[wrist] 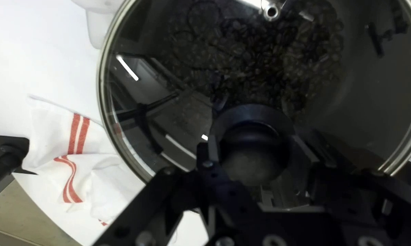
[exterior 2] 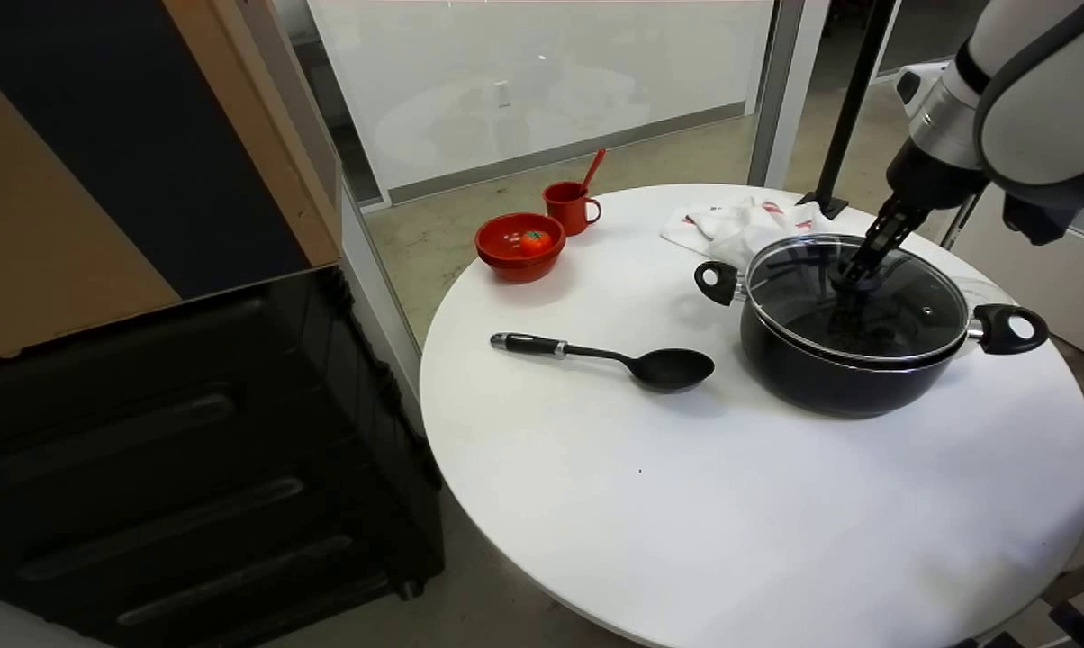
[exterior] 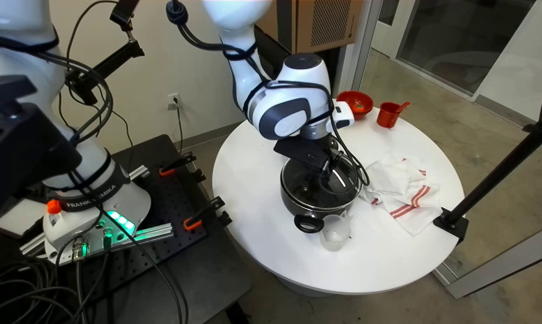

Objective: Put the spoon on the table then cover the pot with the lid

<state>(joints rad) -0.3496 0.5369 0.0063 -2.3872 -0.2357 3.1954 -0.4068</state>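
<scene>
Wrist view, 12 at the top edge: the gripper [wrist: 258,150] comes in from 6 o'clock, and the knob [wrist: 251,153] of the lid [exterior 2: 911,297] stands between its fingers [wrist: 205,160], one at about 9, one at about 3. Fingers apart, then, with the knob in the gap; whether they clamp it or only straddle it, we cannot tell.

The lid lies over the pot [exterior 2: 839,391], rim following rim. We cannot make out whether it is fully seated.

In an exterior view the gripper leans in from about 1 o'clock, tips down at the knob. On this the coming move turns, we think: covering looks all but done, and what is left is to let the rim settle, free both sides of the knob evenly and back off toward 1 o'clock. If one finger drags, the lid may slide off centre.

The spoon [exterior 2: 596,353] lies on the table [exterior 2: 776,522], near 9 o'clock from the pot and apart from it; long axis roughly 9 to 3, scoop end toward the pot. That half of the task we count as done.

One caution: a translucent cup [exterior: 335,234] is just beside the pot, between 5 and 6 o'clock; contact unclear.
</scene>
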